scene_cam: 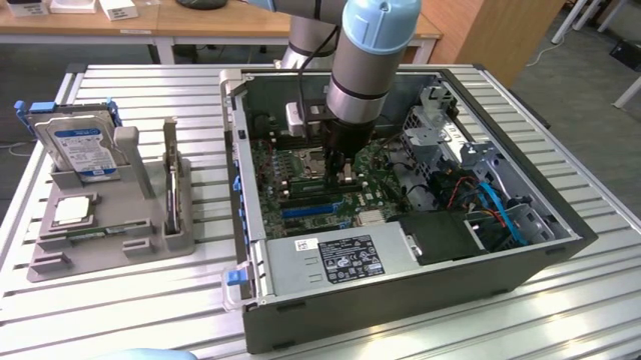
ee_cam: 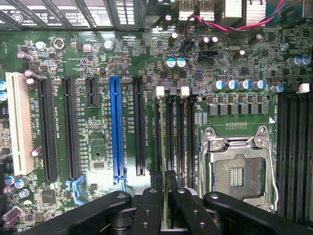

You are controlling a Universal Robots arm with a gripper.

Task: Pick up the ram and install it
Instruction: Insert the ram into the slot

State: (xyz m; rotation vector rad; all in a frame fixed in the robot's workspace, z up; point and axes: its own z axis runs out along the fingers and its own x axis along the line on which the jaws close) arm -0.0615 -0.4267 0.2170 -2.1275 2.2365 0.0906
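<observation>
The ram [ee_cam: 162, 137] appears edge-on in the wrist view as a thin green strip. It stands upright between the two black fingers [ee_cam: 152, 196] of my gripper [ee_cam: 165, 182], which is shut on it. The stick lines up with the leftmost memory slot, the one with a white clip [ee_cam: 160, 90] at its end; whether it is seated I cannot tell. In the exterior view my gripper [scene_cam: 341, 171] reaches straight down into the open computer case [scene_cam: 401, 285], just above the green motherboard [scene_cam: 300, 199].
The bare processor socket [ee_cam: 234, 171] lies beside the memory slots, and a blue expansion slot [ee_cam: 116, 127] on the other side. At the exterior view's left, a grey holder [scene_cam: 110, 232] carries a blue-labelled hard drive [scene_cam: 82, 146] and a square silver chip [scene_cam: 72, 210]. A power supply [scene_cam: 341, 259] and drive cage [scene_cam: 491, 202] crowd the case.
</observation>
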